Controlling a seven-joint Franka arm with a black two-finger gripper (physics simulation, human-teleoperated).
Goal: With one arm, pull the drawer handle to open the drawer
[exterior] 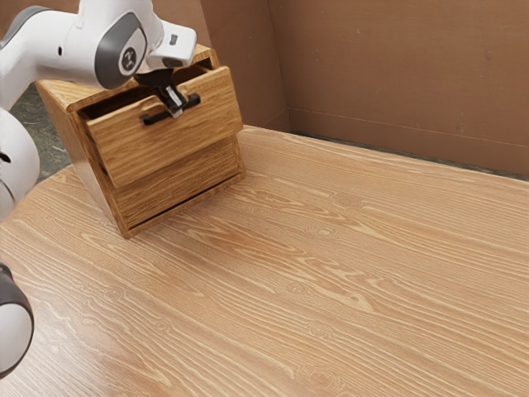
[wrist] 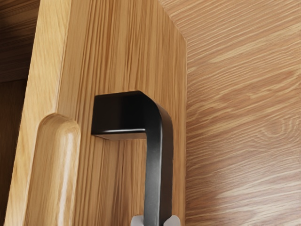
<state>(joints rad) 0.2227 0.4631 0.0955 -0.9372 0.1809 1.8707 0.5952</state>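
Well, in the exterior view I see the small wooden cabinet [exterior: 178,182] standing near the tabletop's [exterior: 347,281] far corner at the exterior view's left. Its top drawer [exterior: 149,136] juts out from the cabinet front, with a dark gap showing behind the panel. My gripper [exterior: 173,104] comes down from above onto the black drawer handle [exterior: 190,102], fingers narrow and pinching the bar near its middle.

In the wrist view the drawer handle [wrist: 157,150] runs from its bent end on the drawer front [wrist: 113,52] to my pale fingertips [wrist: 137,220], which press it from both sides. The tabletop [wrist: 244,122] lies beyond the drawer's edge.
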